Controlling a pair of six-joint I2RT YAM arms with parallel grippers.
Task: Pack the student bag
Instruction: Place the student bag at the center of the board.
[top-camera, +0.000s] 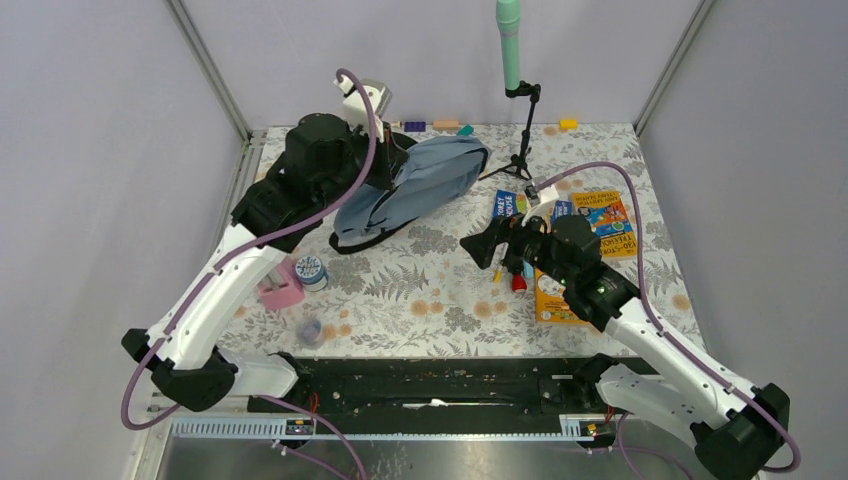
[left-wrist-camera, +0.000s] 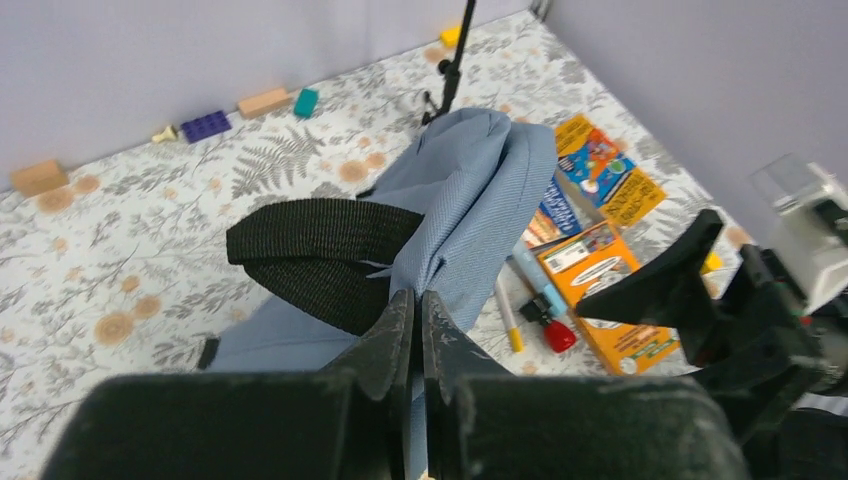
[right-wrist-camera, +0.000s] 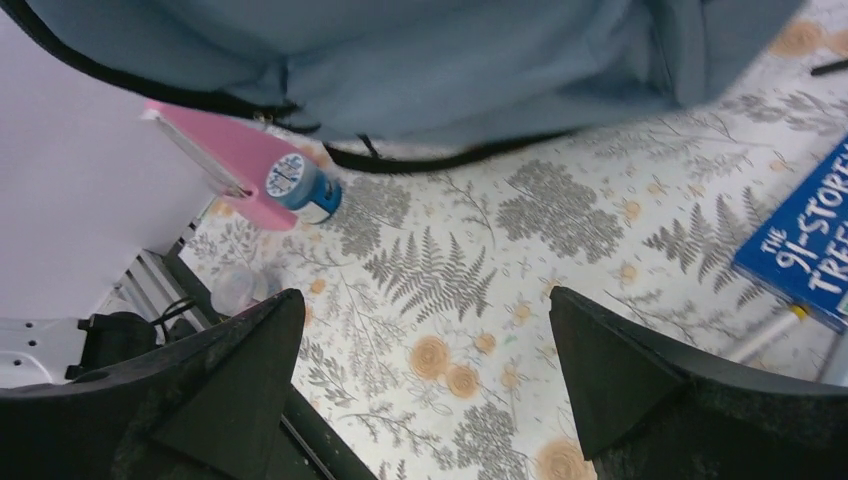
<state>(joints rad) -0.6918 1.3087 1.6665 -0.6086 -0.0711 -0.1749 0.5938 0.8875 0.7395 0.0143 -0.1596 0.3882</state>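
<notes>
Floral counter (top-camera: 420, 290) below, left end effector (left-wrist-camera: 415, 303) pinching the student bag (top-camera: 425, 180) should lift steadily toward the spread right end effector (right-wrist-camera: 425, 305).

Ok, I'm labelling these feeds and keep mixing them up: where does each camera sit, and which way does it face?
Top external: above and behind the bases, looking down over the table; the left arm and right arm show.
Left wrist: on the left arm, looking along the shut left gripper, pinching the student bag, toward the orange book.
Right wrist: looking down through the open right gripper toward the student bag and pink item.
Shared: all three show the student bag.
</notes>
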